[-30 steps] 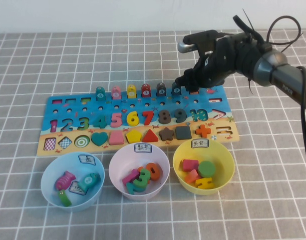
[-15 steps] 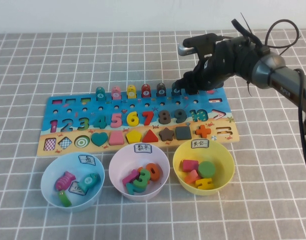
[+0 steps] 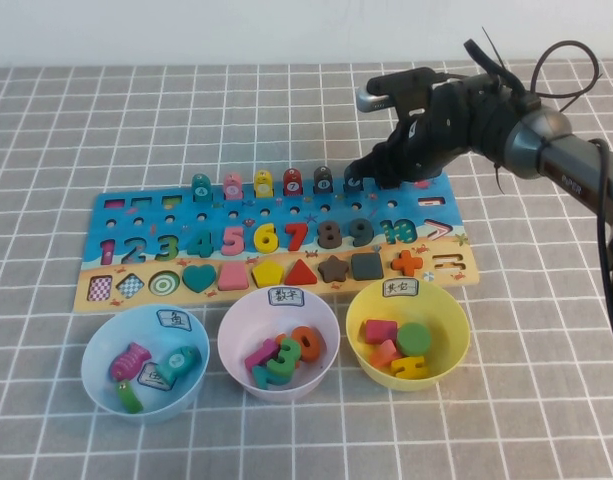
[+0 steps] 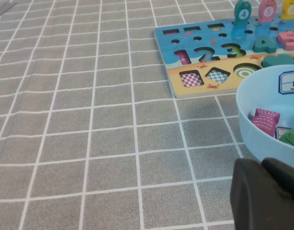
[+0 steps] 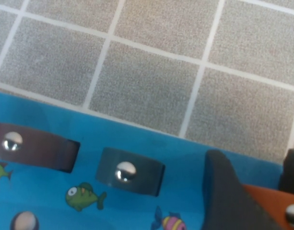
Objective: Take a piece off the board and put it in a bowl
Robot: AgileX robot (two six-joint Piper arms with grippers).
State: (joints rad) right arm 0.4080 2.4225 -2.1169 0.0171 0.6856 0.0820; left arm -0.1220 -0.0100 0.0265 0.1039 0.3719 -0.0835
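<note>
The blue board [image 3: 136,222] lies across the middle of the table, with several fish pieces standing along its top row. My right gripper [image 3: 386,175] is down at the right end of that row. In the right wrist view its fingers [image 5: 223,191] sit on both sides of the orange piece [image 5: 269,201], which still rests on the board [image 5: 180,153]. The arm hides the piece in the high view. The pale blue bowl [image 3: 91,350] stands in front of the board's left end and holds a few fish pieces. My left gripper [image 4: 262,165] is shut and empty, beside that bowl [image 4: 262,110].
A pink bowl [image 3: 236,320] with numerals and a yellow bowl [image 3: 456,320] with shapes stand to the right of the blue bowl. Two dark fish pieces [image 5: 130,172] stand beside the orange one. Grey checked cloth covers the table.
The right gripper dropped slightly onto the board's top row a second ago and has held still since. Nothing else has moved.
</note>
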